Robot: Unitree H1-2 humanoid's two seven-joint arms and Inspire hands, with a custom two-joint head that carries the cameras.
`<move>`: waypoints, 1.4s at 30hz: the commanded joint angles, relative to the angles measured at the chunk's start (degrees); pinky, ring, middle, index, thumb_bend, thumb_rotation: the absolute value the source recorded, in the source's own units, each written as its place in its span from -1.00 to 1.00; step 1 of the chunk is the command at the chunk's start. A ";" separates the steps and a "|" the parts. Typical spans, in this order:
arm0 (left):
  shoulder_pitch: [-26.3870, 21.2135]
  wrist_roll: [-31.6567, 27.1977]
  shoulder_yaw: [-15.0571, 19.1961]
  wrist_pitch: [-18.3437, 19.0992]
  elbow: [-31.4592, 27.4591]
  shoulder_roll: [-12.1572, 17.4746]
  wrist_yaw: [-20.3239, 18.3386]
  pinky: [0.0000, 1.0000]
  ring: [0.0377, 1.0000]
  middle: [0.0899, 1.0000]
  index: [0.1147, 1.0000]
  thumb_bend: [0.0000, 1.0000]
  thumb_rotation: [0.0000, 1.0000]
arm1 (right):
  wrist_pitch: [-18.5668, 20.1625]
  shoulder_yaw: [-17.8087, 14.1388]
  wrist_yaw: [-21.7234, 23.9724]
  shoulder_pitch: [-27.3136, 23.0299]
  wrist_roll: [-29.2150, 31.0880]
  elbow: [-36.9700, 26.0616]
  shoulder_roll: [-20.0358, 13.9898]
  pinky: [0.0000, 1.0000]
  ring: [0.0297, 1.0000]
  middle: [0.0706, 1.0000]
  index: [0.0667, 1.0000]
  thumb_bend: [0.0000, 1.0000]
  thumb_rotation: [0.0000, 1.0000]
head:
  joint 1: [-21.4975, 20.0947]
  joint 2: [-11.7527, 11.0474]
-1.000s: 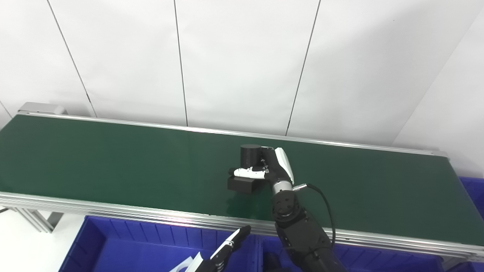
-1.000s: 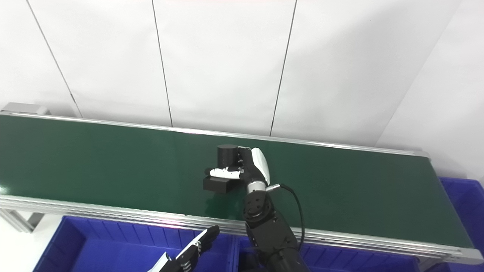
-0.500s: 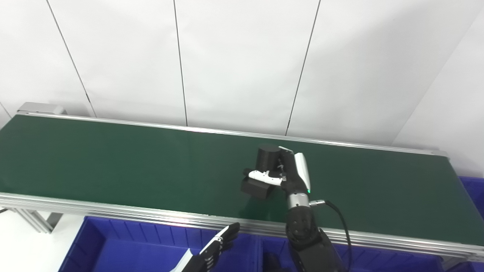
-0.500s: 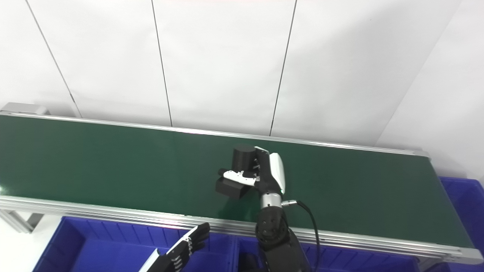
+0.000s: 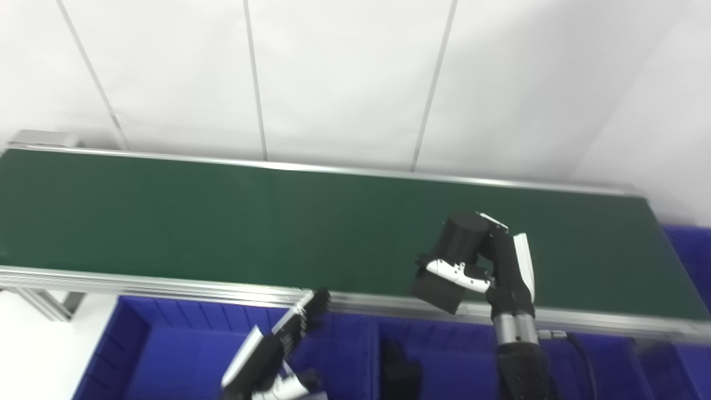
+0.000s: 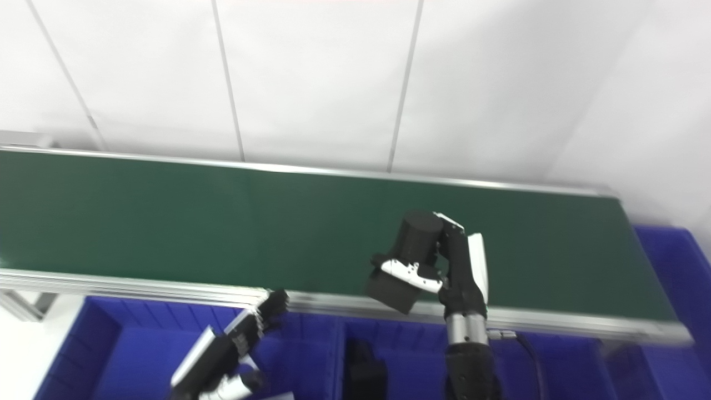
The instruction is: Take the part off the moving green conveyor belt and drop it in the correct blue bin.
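Note:
A black part [image 5: 451, 261], a cylinder on a square base, is tilted and lifted clear of the green conveyor belt [image 5: 222, 222]. My right hand [image 5: 494, 272] is shut on it, thumb across the base, over the belt's near rail. My left hand [image 5: 278, 347] is low over the left blue bin [image 5: 161, 355], fingers stretched out and apart, holding nothing. A second blue bin [image 5: 444, 361] lies below the held part, with a dark piece [image 5: 401, 371] inside.
The belt's aluminium near rail [image 5: 166, 280] runs between belt and bins. Another blue bin [image 5: 686, 250] shows at the far right end. White wall panels stand behind the belt.
My right hand lifted the black part off the belt and carried it right and toward me, to the near rail. The left hand rose a little. The camera shifted.

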 commanded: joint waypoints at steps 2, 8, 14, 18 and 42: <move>-0.63 1.36 -0.02 2.48 -3.84 -0.66 0.42 0.78 0.87 0.90 0.85 0.56 0.36 | 1.31 -0.54 2.58 1.70 -0.67 -7.22 -1.89 -0.43 -0.26 -0.16 -0.05 0.03 -1.00 | 0.94 1.41; -1.46 3.99 -0.18 9.71 -8.81 -1.60 0.68 0.77 0.89 0.92 0.85 0.53 0.35 | 6.41 -0.58 8.21 6.97 -4.33 -14.14 -6.89 -0.43 -0.25 -0.09 -0.07 0.03 -1.00 | 3.05 4.65; -1.15 6.09 -0.36 13.30 -11.30 -2.19 0.85 0.73 0.89 0.91 0.85 0.57 0.37 | 9.78 -0.66 11.97 8.94 -6.92 -14.53 -9.85 -0.56 -0.29 -0.19 -0.05 0.03 -1.00 | 3.84 5.59; -0.64 6.89 -0.34 13.86 -11.97 -2.49 1.18 0.74 0.88 0.90 0.83 0.55 0.36 | 11.25 0.09 13.27 9.12 -9.72 -13.71 -10.45 -0.59 -0.29 -0.18 -0.05 0.03 -1.00 | 4.16 5.39; 2.48 6.38 -0.07 8.22 -7.95 -2.15 1.76 0.80 0.90 0.92 0.82 0.61 0.35 | 18.27 7.13 14.93 5.64 -26.04 -0.61 -9.68 -0.11 -0.17 0.02 -0.07 0.02 -1.00 | 5.27 -2.87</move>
